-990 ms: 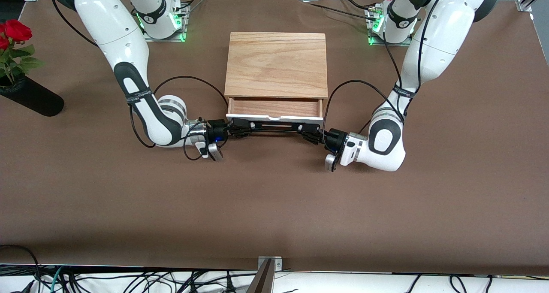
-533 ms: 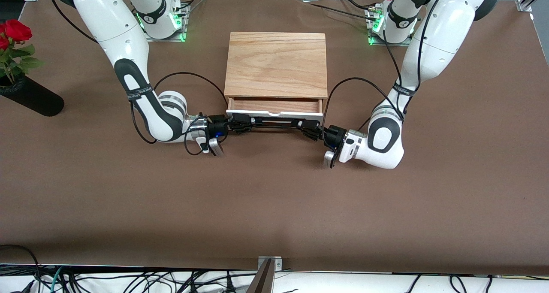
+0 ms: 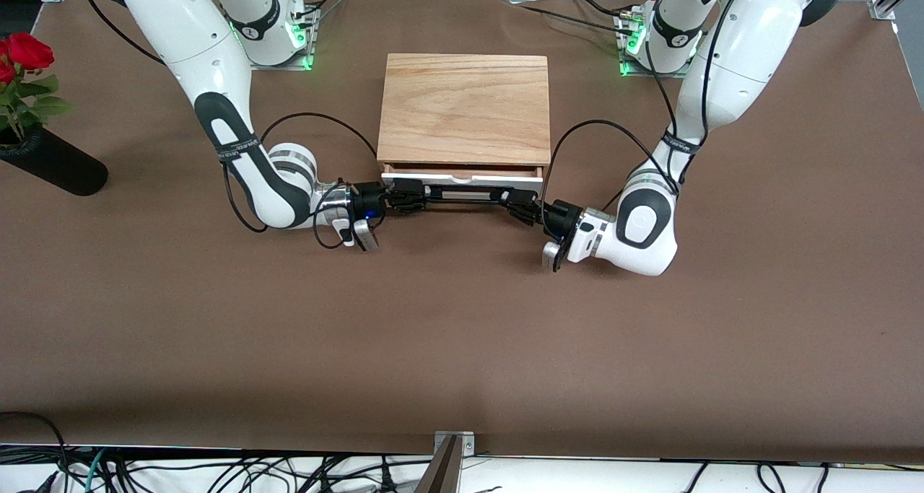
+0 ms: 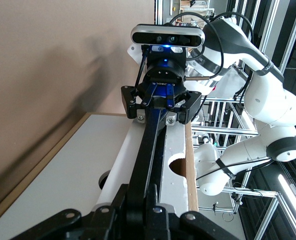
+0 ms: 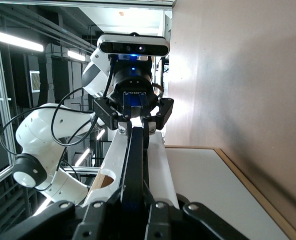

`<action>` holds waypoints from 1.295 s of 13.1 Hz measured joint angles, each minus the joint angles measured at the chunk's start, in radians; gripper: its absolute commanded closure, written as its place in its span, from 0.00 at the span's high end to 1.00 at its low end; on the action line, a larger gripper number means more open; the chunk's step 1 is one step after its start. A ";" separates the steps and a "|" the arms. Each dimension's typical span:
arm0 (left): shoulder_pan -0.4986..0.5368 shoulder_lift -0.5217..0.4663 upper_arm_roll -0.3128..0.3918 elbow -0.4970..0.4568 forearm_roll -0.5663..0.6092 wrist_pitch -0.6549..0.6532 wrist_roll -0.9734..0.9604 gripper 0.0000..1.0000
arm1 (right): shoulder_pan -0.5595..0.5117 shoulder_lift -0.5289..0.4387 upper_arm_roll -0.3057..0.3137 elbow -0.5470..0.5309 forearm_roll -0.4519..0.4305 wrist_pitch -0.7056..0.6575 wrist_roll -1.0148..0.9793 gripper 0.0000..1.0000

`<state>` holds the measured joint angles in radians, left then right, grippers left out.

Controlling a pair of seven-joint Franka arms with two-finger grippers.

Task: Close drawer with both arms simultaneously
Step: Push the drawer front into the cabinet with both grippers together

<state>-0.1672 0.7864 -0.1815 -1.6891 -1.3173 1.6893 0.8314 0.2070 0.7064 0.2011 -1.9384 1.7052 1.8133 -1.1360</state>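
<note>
The drawer (image 3: 462,180) stands almost fully inside the oak-coloured box (image 3: 463,107); only a thin strip of its wooden tray shows above the white front panel. The long black handle (image 3: 462,193) runs along the front. My right gripper (image 3: 406,195) is shut on the handle's end toward the right arm. My left gripper (image 3: 521,208) is shut on the other end. In the left wrist view my left gripper (image 4: 148,210) clamps the handle (image 4: 150,145), with the right gripper (image 4: 162,100) farther along it. In the right wrist view my right gripper (image 5: 137,210) clamps the handle (image 5: 133,155).
A black vase (image 3: 50,162) with red roses (image 3: 25,53) lies at the right arm's end of the table. Both arm bases stand on either side of the box. Brown table surface (image 3: 462,334) spreads nearer to the front camera.
The drawer has slid farther into the box, from clearly open to almost shut. Both grippers moved toward the box with the handle held.
</note>
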 measured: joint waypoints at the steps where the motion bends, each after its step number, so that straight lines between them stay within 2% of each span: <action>1: 0.000 -0.009 -0.001 -0.013 0.000 0.001 0.001 0.00 | -0.002 -0.003 0.003 -0.009 0.000 -0.004 -0.006 0.09; 8: -0.004 -0.050 -0.007 -0.089 -0.001 0.009 0.021 0.00 | -0.010 -0.018 0.021 -0.062 0.007 -0.020 -0.042 0.12; 9: -0.004 -0.052 -0.007 -0.090 0.000 0.010 0.022 0.07 | -0.010 -0.019 0.021 -0.063 0.007 -0.021 -0.044 0.19; 10: -0.004 -0.054 -0.007 -0.090 0.000 0.012 0.022 0.96 | -0.010 -0.019 0.021 -0.063 0.007 -0.021 -0.045 0.20; 11: -0.005 -0.055 -0.007 -0.090 0.000 0.013 0.022 1.00 | -0.010 -0.019 0.021 -0.063 0.007 -0.021 -0.045 0.26; 14: -0.004 -0.065 -0.013 -0.069 -0.002 0.017 0.022 1.00 | -0.008 -0.017 0.022 -0.063 0.002 -0.005 -0.045 0.67; 16: 0.001 -0.072 -0.014 -0.043 -0.008 0.021 0.020 1.00 | -0.001 -0.015 0.023 -0.062 -0.006 0.021 -0.045 0.84; 17: 0.007 -0.079 -0.017 -0.030 -0.021 0.015 0.017 1.00 | 0.000 -0.011 0.022 -0.061 -0.010 0.030 -0.038 0.84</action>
<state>-0.1600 0.7070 -0.1990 -1.7194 -1.3386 1.7045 0.8481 0.2073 0.6955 0.2235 -1.9998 1.6950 1.8438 -1.1744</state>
